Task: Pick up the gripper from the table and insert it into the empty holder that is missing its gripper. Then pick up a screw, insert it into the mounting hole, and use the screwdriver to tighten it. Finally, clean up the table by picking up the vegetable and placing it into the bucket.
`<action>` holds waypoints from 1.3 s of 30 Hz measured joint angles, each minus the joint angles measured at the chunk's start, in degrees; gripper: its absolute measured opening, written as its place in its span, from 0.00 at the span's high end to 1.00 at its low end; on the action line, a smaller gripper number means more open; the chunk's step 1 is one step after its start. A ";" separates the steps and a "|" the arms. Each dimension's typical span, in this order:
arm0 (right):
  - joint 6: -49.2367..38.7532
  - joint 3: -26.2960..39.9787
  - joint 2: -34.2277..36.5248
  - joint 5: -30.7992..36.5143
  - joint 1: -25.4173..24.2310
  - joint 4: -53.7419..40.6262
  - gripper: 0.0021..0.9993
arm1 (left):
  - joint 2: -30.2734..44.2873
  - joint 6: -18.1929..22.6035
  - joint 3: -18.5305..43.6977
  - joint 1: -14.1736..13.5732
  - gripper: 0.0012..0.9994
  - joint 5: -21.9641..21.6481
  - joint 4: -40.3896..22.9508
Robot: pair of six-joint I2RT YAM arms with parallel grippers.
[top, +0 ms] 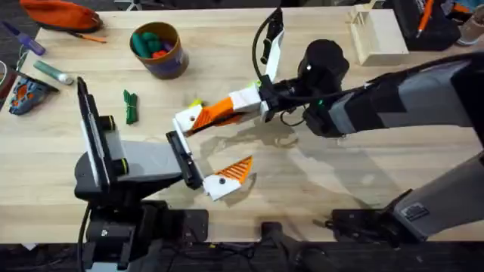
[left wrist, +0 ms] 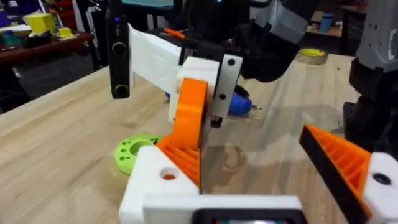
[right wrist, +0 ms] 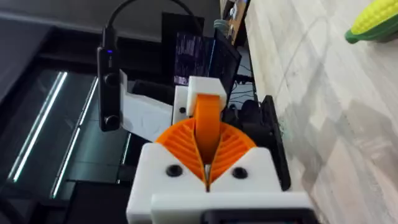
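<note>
Right claw (top: pixel 198 121) (clamped on orange gripper (top: pixel 224 111)) at holder (top: pixel 187 119)

A bright-green round disc (left wrist: pixel 132 153) is lying just beside the left gripper (left wrist: pixel 249 168); a wooden box (top: pixel 376 34) is sitting well apart from the right gripper (top: pixel 215 113).

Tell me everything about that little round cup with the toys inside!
The small round tan-gold cup stands upright on the light wooden table, toward its far left part. It has a tan-gold rim and a dark purple band around its side. Colourful toy pieces sit inside, green and reddish ones among them. Only the table touches it. A small green toy piece lies nearby, apart from it.
</note>
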 joint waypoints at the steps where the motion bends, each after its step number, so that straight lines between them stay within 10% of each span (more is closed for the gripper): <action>1: 0.03 0.00 0.01 0.00 0.00 0.00 0.99 | 0.02 0.01 0.00 0.00 0.01 0.00 0.00; 39: -0.91 1.97 0.01 -1.63 -0.15 -4.57 0.99 | 0.02 -0.43 0.00 0.04 0.01 -0.24 0.02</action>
